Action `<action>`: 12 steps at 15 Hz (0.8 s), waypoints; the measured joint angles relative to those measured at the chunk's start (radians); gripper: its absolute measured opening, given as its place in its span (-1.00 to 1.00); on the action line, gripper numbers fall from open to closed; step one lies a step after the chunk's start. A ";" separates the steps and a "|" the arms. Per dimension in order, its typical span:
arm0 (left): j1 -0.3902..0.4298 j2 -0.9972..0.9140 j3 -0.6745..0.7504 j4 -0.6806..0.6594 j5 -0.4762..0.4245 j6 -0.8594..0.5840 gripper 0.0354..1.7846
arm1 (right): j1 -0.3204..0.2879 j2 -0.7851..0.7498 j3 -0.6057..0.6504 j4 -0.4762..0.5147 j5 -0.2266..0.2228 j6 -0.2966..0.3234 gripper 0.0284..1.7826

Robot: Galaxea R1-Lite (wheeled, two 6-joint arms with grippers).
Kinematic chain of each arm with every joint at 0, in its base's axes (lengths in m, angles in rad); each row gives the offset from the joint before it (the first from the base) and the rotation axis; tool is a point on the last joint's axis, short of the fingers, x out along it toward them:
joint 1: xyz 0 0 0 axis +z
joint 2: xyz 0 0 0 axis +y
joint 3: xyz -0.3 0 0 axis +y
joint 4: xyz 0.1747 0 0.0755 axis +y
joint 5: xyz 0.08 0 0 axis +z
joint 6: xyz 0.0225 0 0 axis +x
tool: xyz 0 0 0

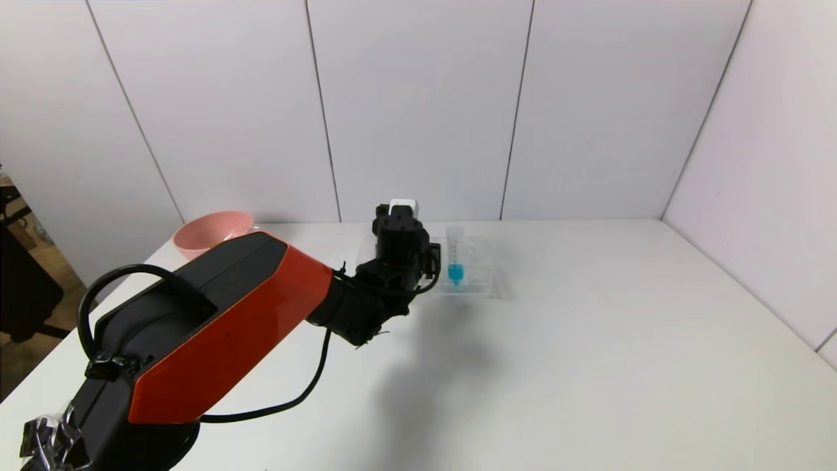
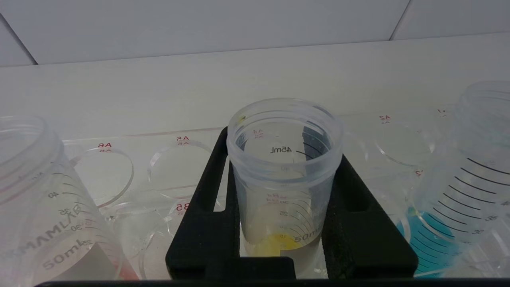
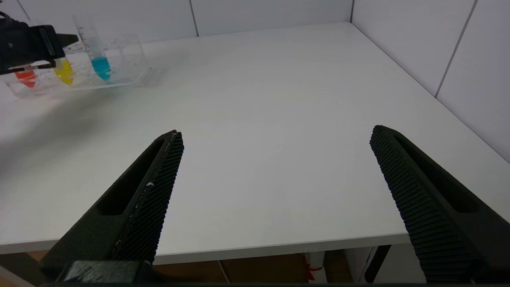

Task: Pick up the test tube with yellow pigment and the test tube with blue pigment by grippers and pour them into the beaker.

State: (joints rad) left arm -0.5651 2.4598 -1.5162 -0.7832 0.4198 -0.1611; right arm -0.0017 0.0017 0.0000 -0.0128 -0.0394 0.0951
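My left gripper reaches to the clear tube rack at the back of the table. In the left wrist view its black jaws press both sides of the test tube with yellow pigment, which stands upright in the rack; the left gripper is shut on it. The test tube with blue pigment stands in the rack beside it, and also shows in the left wrist view. My right gripper is open and empty above the table's front edge. The beaker is out of view.
A like tube with red liquid stands in the rack on the yellow tube's other side. A pink bowl sits at the back left corner. White walls bound the back and right of the table.
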 joint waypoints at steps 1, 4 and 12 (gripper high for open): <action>0.000 0.000 0.000 0.000 0.000 0.000 -0.39 | 0.000 0.000 0.000 0.000 0.000 0.000 0.92; -0.001 -0.005 0.003 0.002 0.000 0.001 -0.39 | 0.000 0.000 0.000 0.000 0.000 0.000 0.92; -0.010 -0.073 0.024 0.042 -0.002 0.010 -0.39 | 0.000 0.000 0.000 0.000 0.000 0.000 0.92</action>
State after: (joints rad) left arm -0.5749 2.3870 -1.4921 -0.7409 0.4181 -0.1511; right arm -0.0017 0.0017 0.0000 -0.0130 -0.0394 0.0947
